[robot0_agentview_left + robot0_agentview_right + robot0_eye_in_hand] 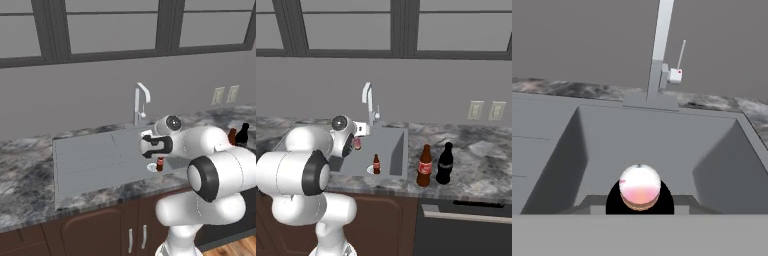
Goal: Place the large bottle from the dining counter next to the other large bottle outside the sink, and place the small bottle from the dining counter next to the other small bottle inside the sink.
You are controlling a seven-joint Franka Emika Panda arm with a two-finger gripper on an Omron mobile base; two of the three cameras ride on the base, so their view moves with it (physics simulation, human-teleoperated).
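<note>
Two large bottles [425,166] stand side by side on the counter [476,165], right of the sink [397,150]. One small bottle [376,164] stands in the basin. The hand [358,135] hangs above the basin, clenched on another small bottle [640,187].

Grey sink [398,150], marbled grey bench [476,165], brown bottle with red label [424,166], black bottle [444,164], small dark bottle [376,164], white faucet [369,102]
</note>
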